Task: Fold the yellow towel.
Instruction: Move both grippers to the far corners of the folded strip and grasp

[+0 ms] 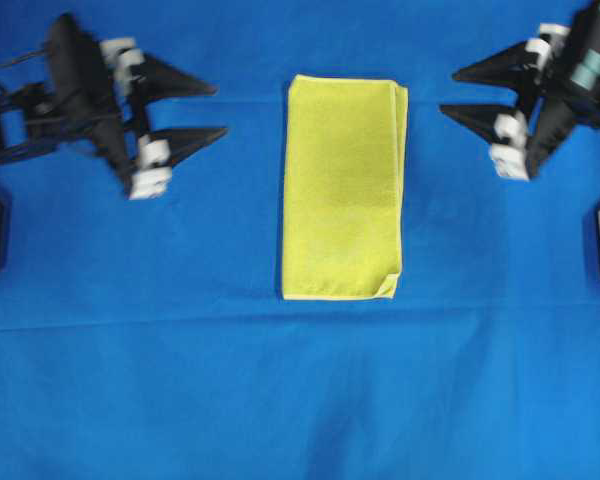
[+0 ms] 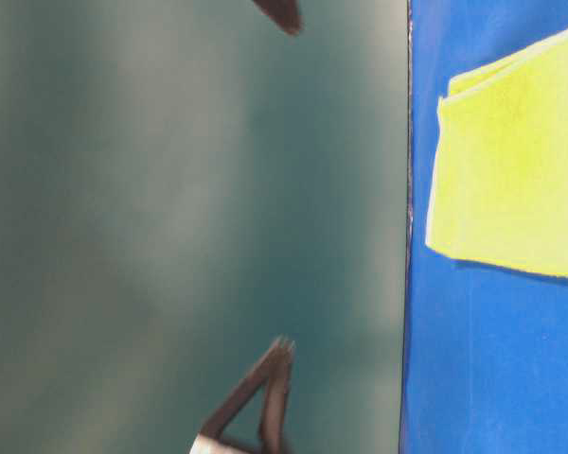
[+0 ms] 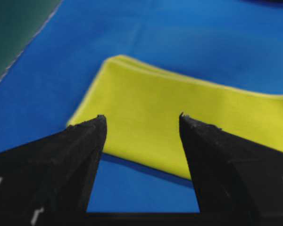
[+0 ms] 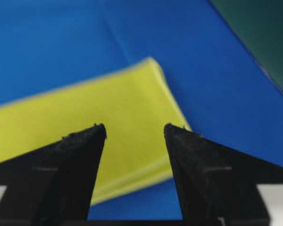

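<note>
Blue cloth (image 1: 180, 380) covers the whole bench and we see nothing else on it near the front edge, just faint creases. Moving back, we reach the yellow towel (image 1: 344, 186), lying flat in the middle of the blue cloth as a tall narrow rectangle. We judge it already folded once: layered edges show along its right side, and its near right corner is turned up a little. We'd say it sits centred so both arms can reach it equally, and the long shape suggests the next fold should bring one short end over the other.

Further back, level with the towel's far half, we have the two pincers. The left pincer (image 1: 195, 112) is well apart from the towel on its left, jaws spread and empty, tips pointing in toward the towel. Its wrist view looks across the bench at the towel's long side between the open fingers (image 3: 87, 141), nothing between them. The right pincer (image 1: 470, 92) mirrors it on the right side, near but not touching the towel, jaws also spread wide and holding nothing. In its wrist view the fingers (image 4: 82, 146) frame one end of the towel.

Both arms come in high and roughly level, angled inward. We read this as an approach pose toward the far end. Green wall (image 2: 170, 227) lies beyond the bench.
</note>
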